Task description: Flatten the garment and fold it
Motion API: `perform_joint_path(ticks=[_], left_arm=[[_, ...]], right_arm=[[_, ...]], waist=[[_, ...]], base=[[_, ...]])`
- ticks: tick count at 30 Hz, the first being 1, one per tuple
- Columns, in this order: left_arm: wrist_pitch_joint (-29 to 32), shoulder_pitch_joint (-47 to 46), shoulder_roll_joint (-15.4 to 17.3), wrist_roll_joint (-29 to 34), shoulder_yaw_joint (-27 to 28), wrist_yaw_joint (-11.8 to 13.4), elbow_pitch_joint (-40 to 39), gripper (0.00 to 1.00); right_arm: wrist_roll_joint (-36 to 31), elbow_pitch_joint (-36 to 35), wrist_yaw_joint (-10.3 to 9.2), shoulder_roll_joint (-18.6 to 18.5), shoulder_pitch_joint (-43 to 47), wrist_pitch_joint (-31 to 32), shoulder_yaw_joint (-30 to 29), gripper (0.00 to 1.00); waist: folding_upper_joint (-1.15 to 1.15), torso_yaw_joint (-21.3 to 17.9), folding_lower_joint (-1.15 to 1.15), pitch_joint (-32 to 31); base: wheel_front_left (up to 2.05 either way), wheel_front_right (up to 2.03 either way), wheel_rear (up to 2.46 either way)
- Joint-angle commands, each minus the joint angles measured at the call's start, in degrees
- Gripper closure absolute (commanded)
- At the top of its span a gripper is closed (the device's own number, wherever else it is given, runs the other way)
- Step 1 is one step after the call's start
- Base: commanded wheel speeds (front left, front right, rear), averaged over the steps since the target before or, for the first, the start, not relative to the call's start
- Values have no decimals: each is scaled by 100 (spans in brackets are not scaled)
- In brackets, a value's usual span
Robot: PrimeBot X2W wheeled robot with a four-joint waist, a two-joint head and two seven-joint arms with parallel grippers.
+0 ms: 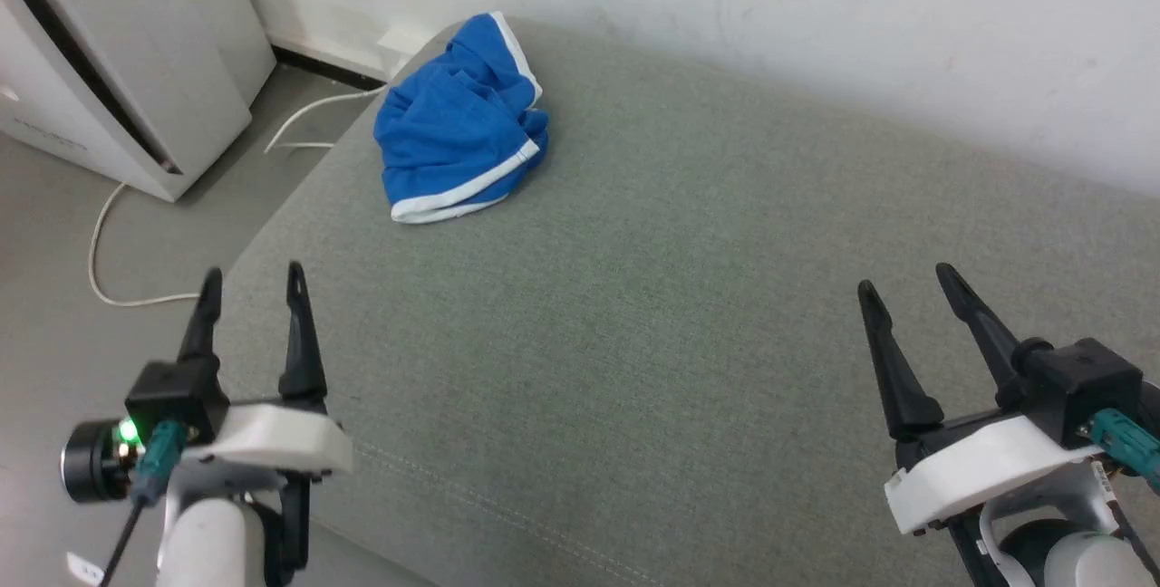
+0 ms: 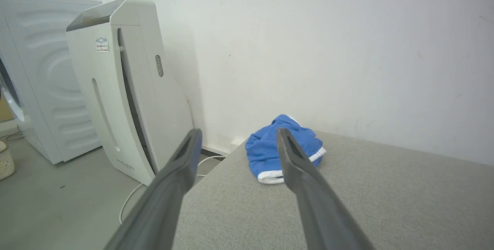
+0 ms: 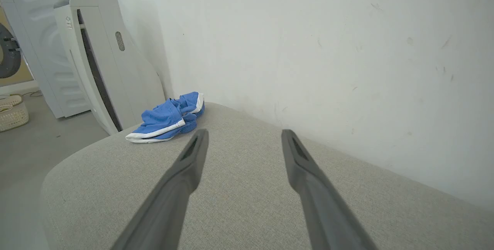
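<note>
At eleven o'clock on the cushion (image 1: pixel 689 297), the garment (image 1: pixel 458 120) lies crumpled, flattening not yet begun. Left gripper (image 1: pixel 254 272) and right gripper (image 1: pixel 904 277) hang spread and empty; a long reach looks like the next call.

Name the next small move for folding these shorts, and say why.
Probably reach the left gripper toward the shorts: they lie crumpled on the cushion, far left, nearer that arm; both it and the right gripper are open and empty.

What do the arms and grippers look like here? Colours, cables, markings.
Left gripper and right gripper match: long tapered black jaws, black block, white moulded shell, pale rounded forearm. Each carries a teal plug; the left shows a lit green light. No markings legible.
</note>
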Motion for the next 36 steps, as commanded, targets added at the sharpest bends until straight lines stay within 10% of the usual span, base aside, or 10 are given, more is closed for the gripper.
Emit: perform_joint_path(ticks=[1, 20, 36], left_arm=[[-56, -164, 33, -31, 10, -40, 22, 0], [160, -3419, 1074, -581, 508, -313, 1473, 0], [3679, -5233, 2546, -1803, -454, -842, 3725, 0]], right_arm=[[-23, -80, -5, 6, -65, 26, 12, 0], [-272, -338, -6, 9, -999, -105, 197, 0], [-376, -390, -6, 11, -1587, -461, 481, 0]], waist=[[-1, -11, 0, 112], [-1, -926, 0, 1724], [-1, -1865, 0, 3009]], base=[[0, 0, 0], [0, 0, 0], [0, 0, 0]])
